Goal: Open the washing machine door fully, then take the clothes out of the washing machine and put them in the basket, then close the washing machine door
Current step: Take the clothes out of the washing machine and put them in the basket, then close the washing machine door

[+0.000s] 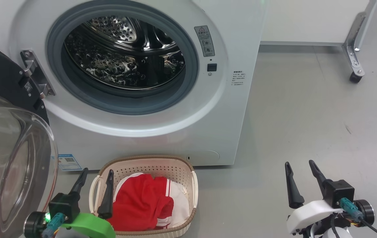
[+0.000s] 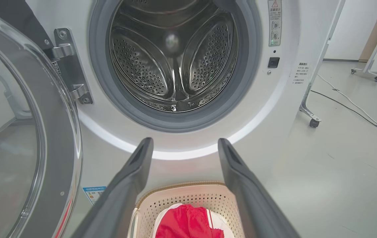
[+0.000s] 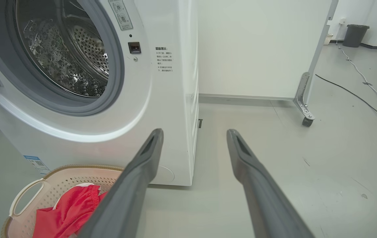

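The white washing machine (image 1: 228, 109) stands with its grey-rimmed drum mouth (image 1: 122, 56) open; the steel drum inside holds no fabric. Its door (image 1: 10, 158), black-rimmed with a bulging clear window, hangs swung out at the left (image 2: 20, 138). On the floor before the machine sits the cream basket (image 1: 182, 172) with red and white clothes (image 1: 142, 201) in it (image 2: 188, 224) (image 3: 69, 211). My left gripper (image 1: 97, 175) is open at the basket's left handle, empty. My right gripper (image 1: 299, 167) is open over bare floor to the right, empty.
A white panel on a castor leg (image 1: 355, 74) stands behind on the right. Cables (image 3: 357, 92) run across the grey floor and a dark bin (image 3: 355, 34) stands far off. A blue label (image 1: 69, 162) is on the machine's lower left.
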Controlling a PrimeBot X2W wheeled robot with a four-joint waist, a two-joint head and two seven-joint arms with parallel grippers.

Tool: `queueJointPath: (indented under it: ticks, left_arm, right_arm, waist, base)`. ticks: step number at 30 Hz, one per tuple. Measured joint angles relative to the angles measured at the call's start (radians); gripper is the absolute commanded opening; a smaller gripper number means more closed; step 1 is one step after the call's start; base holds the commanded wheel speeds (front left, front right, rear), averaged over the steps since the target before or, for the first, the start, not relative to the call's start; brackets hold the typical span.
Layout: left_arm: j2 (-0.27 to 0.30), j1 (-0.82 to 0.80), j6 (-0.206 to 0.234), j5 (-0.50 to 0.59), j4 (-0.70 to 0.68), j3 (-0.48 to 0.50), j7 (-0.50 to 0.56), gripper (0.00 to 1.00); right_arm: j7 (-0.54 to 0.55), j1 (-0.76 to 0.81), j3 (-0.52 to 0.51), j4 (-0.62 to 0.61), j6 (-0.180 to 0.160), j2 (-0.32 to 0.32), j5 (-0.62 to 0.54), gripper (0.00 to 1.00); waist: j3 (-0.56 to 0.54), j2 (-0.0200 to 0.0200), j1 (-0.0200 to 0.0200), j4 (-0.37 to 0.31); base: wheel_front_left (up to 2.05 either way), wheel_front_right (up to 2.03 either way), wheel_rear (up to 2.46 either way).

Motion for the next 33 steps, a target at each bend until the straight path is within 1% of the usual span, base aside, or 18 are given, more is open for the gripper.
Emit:
queueJointPath:
  ticks: [16,17,21,23,33]
  left_arm:
    - [0.007,0.082,0.015,0.003,-0.119,-0.008,0.04,1.0]
    - [0.007,0.085,0.022,0.003,-0.124,-0.008,0.042,1.0]
    - [0.009,0.1,0.024,0.003,-0.153,-0.008,0.053,1.0]
    - [0.01,0.107,0.032,0.003,-0.163,-0.009,0.055,1.0]
    - [0.014,0.133,0.035,0.003,-0.219,-0.018,0.084,1.0]
  right_arm:
    - [0.0,0.015,0.0,-0.013,0.001,0.001,0.0,1.0]
    - [0.0,0.016,0.0,-0.015,0.002,0.001,0.0,1.0]
    - [0.0,0.026,-0.001,-0.018,0.002,0.001,0.0,1.0]
    - [0.0,0.028,-0.001,-0.021,0.002,0.001,0.0,1.0]
    - [0.0,0.03,-0.006,-0.03,0.002,0.002,0.0,1.0]
  waist:
    - [-0.013,0.0,0.0,-0.007]
    - [-0.013,0.0,0.0,-0.007]
    - [-0.012,0.0,0.0,-0.009]
    - [-0.011,0.0,0.0,-0.009]
    - [-0.005,0.0,0.0,-0.003]
  base:
    - [0.0,0.0,0.0]
    - [0.0,0.0,0.0]
    - [0.0,0.0,0.0]
    - [0.0,0.0,0.0]
    - [0.0,0.0,0.0]
